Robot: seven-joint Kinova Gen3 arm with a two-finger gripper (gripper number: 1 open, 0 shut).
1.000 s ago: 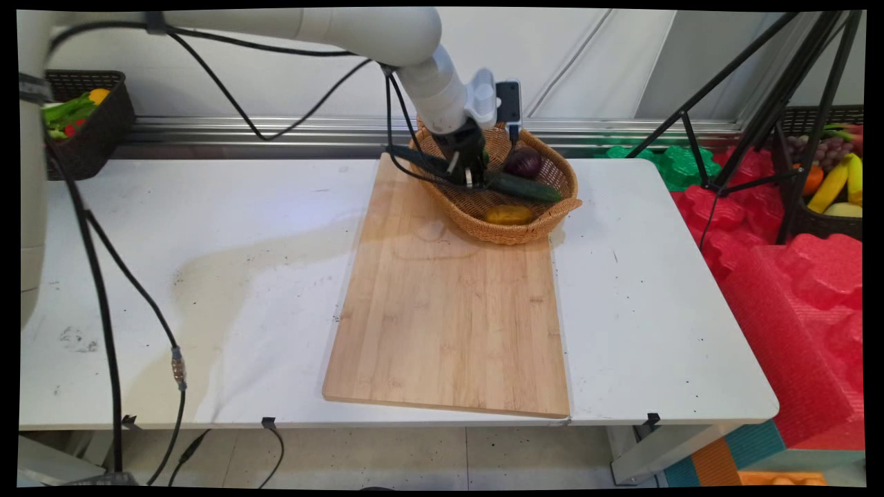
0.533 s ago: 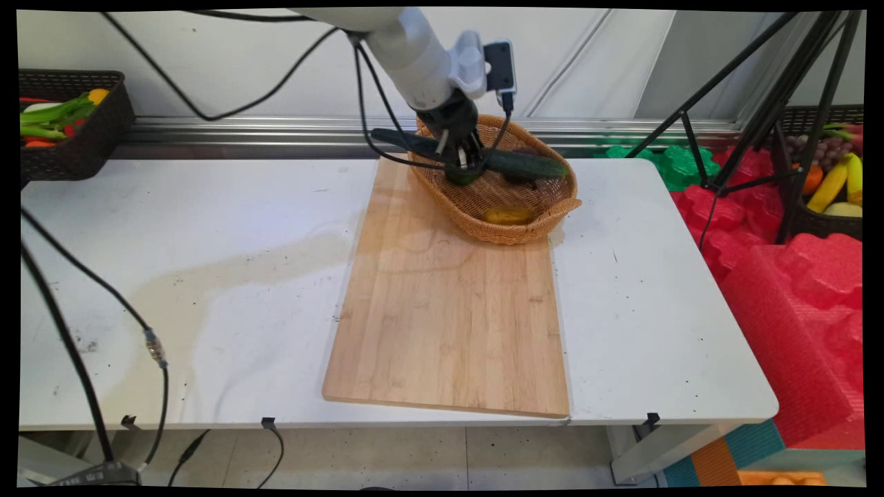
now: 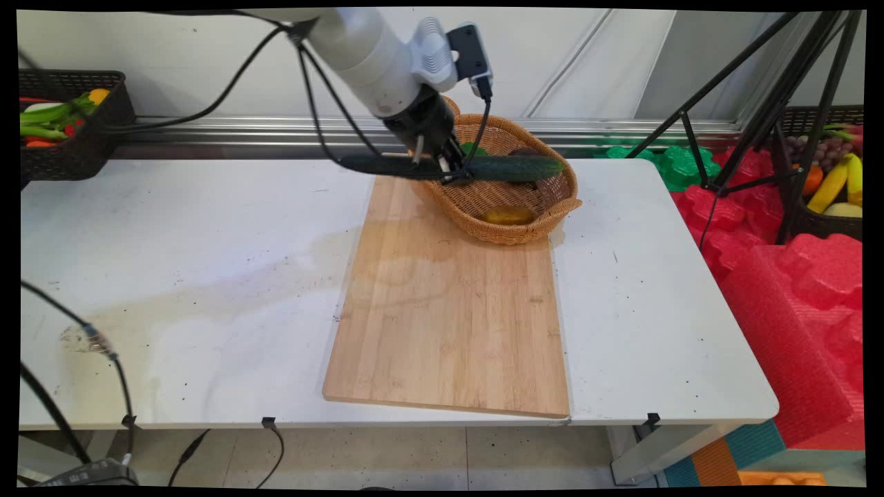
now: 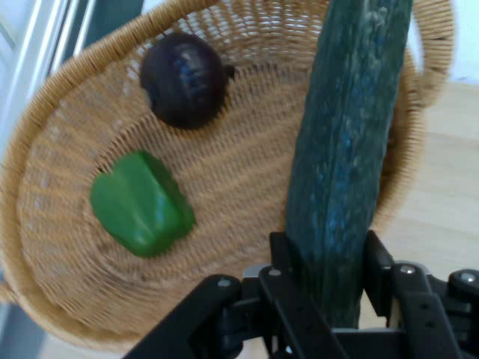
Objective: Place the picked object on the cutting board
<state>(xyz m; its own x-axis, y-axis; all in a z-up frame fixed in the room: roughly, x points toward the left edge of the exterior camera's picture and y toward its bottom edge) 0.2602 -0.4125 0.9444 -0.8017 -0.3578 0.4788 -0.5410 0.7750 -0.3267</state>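
- main view: the black two-finger gripper (image 3: pixel 449 168) is clamped on a long dark green cucumber (image 3: pixel 514 168), held level above the oval woven wicker basket (image 3: pixel 561 200) at the far end of the bamboo cutting board (image 3: pixel 449 310) on the white table (image 3: pixel 173 276); a yellow piece (image 3: pixel 508 215) lies in the basket's near end.
- hand view: the gripper (image 4: pixel 333 292) pinches the cucumber (image 4: pixel 344 149) above the basket (image 4: pixel 60 187), where a green bell pepper (image 4: pixel 141 202) and a dark purple round vegetable (image 4: pixel 183 78) lie apart.

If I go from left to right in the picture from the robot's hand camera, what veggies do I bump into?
Green pepper → dark purple onion → cucumber, which the claw is gripping. The pepper and onion lie in the wicker basket.
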